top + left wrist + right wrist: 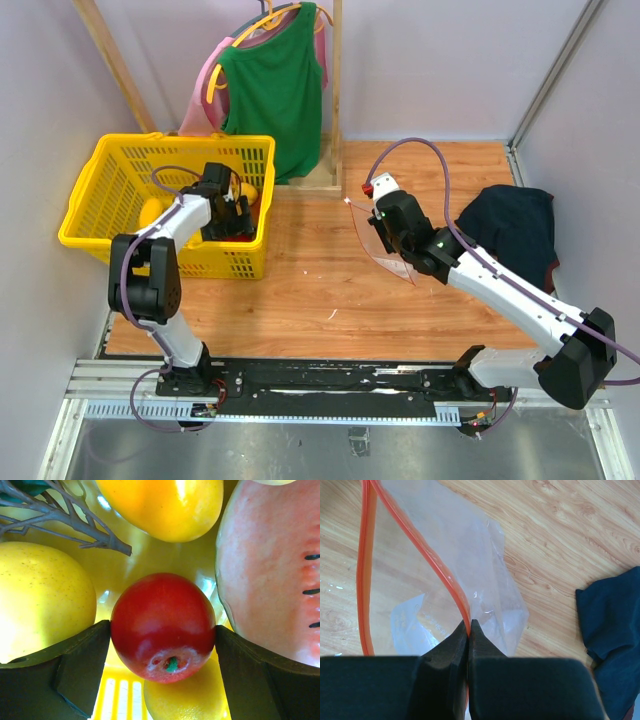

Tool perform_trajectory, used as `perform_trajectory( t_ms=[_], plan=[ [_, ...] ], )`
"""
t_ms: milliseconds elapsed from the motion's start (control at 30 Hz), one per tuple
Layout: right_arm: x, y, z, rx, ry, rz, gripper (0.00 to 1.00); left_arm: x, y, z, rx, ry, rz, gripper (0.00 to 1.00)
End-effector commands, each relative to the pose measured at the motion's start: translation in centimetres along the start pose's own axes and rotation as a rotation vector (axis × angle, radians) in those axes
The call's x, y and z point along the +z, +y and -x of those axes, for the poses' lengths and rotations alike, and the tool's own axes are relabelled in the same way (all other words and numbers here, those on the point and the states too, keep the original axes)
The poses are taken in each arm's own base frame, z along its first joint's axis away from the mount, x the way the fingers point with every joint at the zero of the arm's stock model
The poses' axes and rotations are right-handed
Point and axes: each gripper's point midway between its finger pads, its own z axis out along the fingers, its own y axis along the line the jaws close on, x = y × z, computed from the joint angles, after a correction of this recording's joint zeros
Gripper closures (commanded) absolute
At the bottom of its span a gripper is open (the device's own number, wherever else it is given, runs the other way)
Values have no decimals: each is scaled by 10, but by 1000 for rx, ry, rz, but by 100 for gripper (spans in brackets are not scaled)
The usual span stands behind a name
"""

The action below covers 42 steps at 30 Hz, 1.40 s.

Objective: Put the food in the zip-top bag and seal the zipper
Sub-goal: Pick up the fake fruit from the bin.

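Zip-top bag sits mid-right over the wooden surface with its mouth gaping. The right jaws are pinched fully together on its zipper. Food is in the yellow basket, far left. Left jaws are wide apart inside it, one finger at each side of a red fruit; can't tell if it's actually clamped.

Glossy plastic toy food, a red tomato and yellow pepper, in a yellow plastic lattice basket; a crinkly clear-film zip-top bag with smooth orange plastic zipper over the smooth wood-grain table, near matt navy cloth
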Motion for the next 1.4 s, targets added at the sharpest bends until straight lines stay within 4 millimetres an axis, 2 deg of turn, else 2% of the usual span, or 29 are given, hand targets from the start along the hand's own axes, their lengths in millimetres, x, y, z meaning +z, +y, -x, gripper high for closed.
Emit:
perform_trajectory(
  t_ms=[0,133,267,433,567,1000,1367],
  plan=[
    [-1,3,6,0,-16,10,99,15,0,-11,2,58,-8,13],
    [-1,4,6,1,-16,14,99,18,-1,-16,1,82,-12,17],
    [-2,3,7,3,-20,15,99,13,1,-12,-5,60,-4,33],
    [-5,2,10,9,-33,14,99,-5,2,4,-19,-29,0,49],
    [-6,2,10,9,-32,18,99,-24,0,16,-30,-96,-17,54],
    [-5,8,18,23,-44,42,99,-114,-6,61,-93,-394,-109,58],
    [-3,19,29,36,-66,79,99,-196,-24,82,-115,-616,-289,64]
  ],
)
